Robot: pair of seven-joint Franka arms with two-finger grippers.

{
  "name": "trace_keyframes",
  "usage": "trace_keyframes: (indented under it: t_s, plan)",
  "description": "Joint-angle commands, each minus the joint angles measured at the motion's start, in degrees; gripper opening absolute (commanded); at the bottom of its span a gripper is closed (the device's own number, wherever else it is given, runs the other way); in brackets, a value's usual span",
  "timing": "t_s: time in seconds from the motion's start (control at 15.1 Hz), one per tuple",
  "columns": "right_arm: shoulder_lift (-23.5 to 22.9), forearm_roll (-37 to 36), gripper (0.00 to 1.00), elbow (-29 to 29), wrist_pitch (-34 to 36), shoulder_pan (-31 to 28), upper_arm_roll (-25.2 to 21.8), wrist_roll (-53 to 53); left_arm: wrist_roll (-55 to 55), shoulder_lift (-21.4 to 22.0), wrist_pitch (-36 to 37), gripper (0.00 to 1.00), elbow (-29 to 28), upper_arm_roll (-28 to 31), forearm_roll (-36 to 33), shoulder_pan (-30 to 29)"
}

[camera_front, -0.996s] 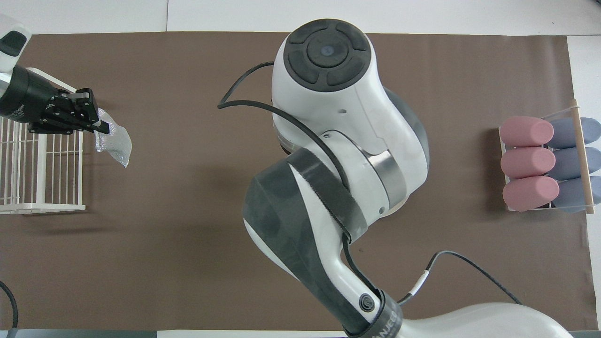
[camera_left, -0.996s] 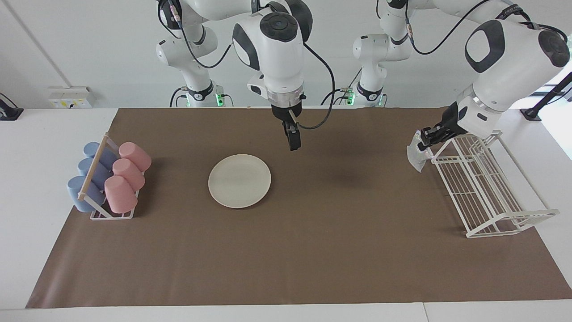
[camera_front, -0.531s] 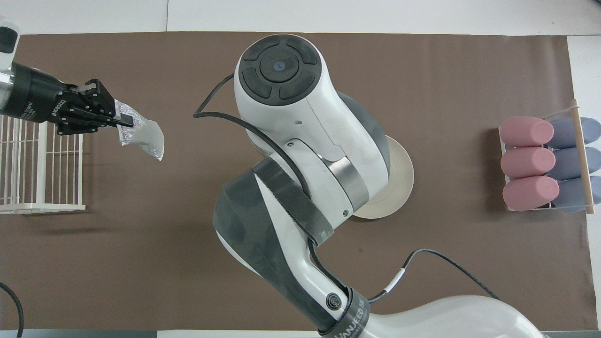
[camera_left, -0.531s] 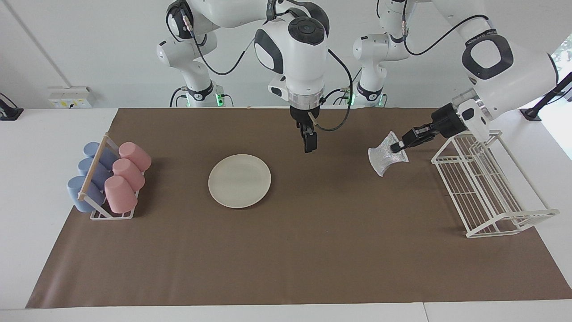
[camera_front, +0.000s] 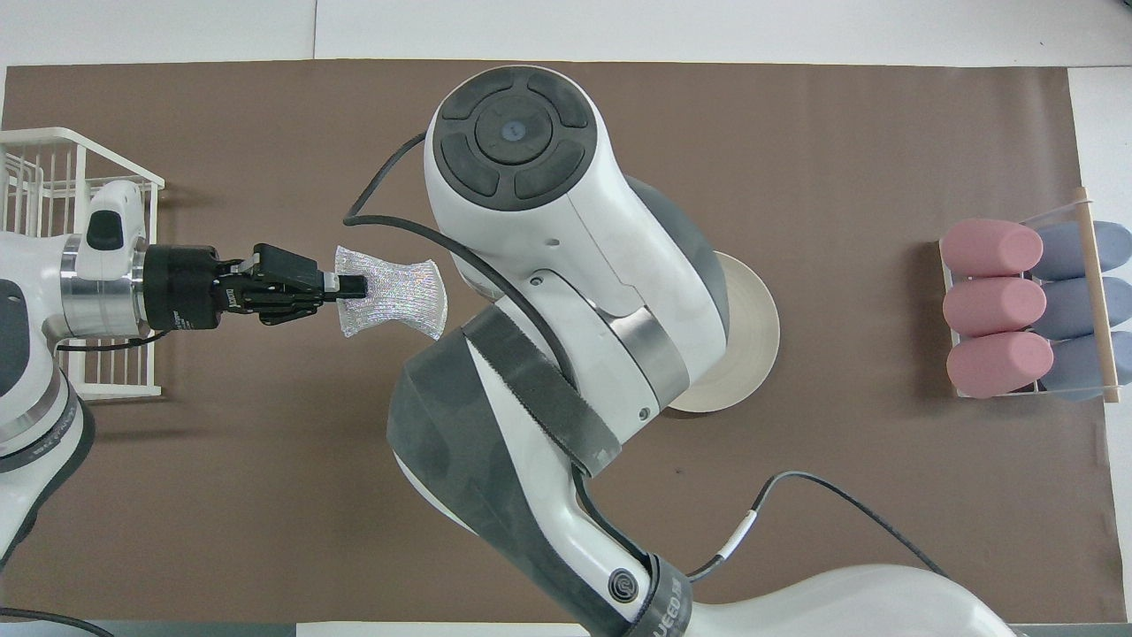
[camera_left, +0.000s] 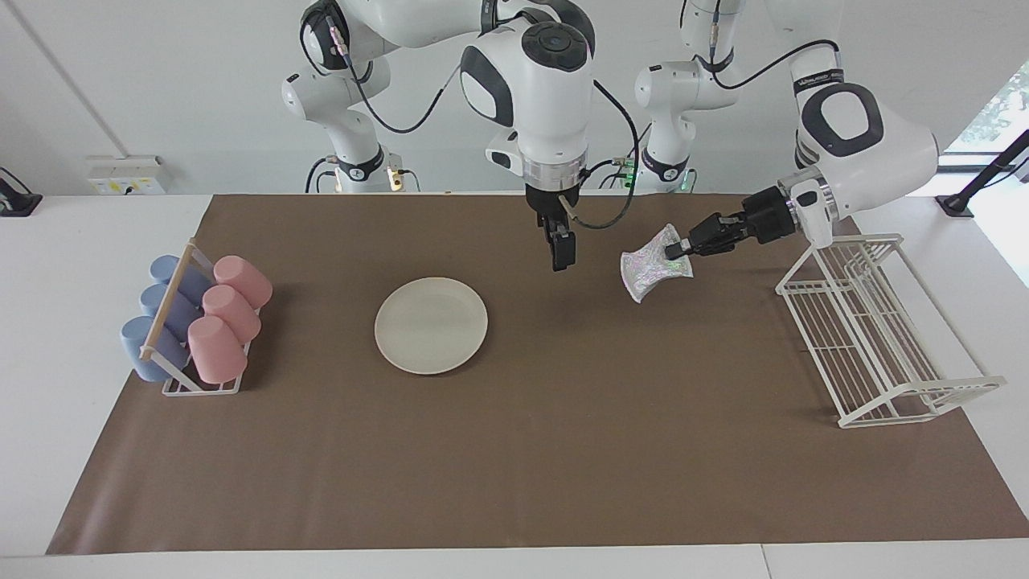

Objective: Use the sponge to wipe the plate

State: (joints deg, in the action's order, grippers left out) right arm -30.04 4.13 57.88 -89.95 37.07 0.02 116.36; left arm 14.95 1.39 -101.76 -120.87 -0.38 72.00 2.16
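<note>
Carried in from over the wire rack (camera_left: 876,338), the sponge (camera_left: 655,272) now hangs above bare mat (camera_left: 563,450), between the rack and the right gripper (camera_left: 560,259). Half a second ago it was closer to the rack, and a second ago it hung right at the rack's rim. The left gripper (camera_left: 682,248) is clenched on one short edge of it, and the pad fans out loose from the fingertips (springy stuff, so it will press flat rather than drape). The right gripper has drifted toward the left arm's end too; it hovers over the mat beside the plate (camera_left: 431,325), nearer the left arm's end. I cannot tell from these views whether its fingers are apart, but nothing is in them.

The plate lies flat on the mat, toward the cup rack (camera_left: 197,322), untouched and well apart from the sponge. So, by my reading, the pick-up is done and the carry is partway. Reaching the plate, lowering onto it and all the wiping remain.
</note>
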Motion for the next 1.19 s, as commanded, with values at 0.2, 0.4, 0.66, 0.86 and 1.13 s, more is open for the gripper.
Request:
trace_keyframes:
  t_s: [0.2, 0.4, 0.66, 0.86, 1.13]
  plan:
    - [0.2, -0.3, 1.00, 1.0, -2.9, -0.1, 0.2, 0.7, 14.6, 2.0, -1.4, 0.00, -7.4, 0.2, 11.0, 5.0]
    - [0.2, -0.1, 1.00, 1.4, -3.0, 0.0, 0.2, 0.6, 18.2, 1.4, -0.4, 0.00, -7.9, 0.1, 11.9, 5.5]
    - [1.1, 0.3, 1.00, 3.4, -3.5, 0.0, 0.2, 0.6, 20.6, 1.4, 1.4, 0.00, -8.4, 0.0, 14.9, 5.7]
    - [4.2, 0.4, 1.00, 10.5, -9.1, 0.2, 0.3, 0.7, 20.6, 1.4, 0.5, 0.00, -8.4, -0.1, 18.1, 7.5]
    - [4.9, 1.4, 1.00, 12.1, -10.9, 1.1, 0.3, 1.0, 20.6, 1.4, -0.1, 0.00, -8.4, 0.0, 19.9, 7.6]
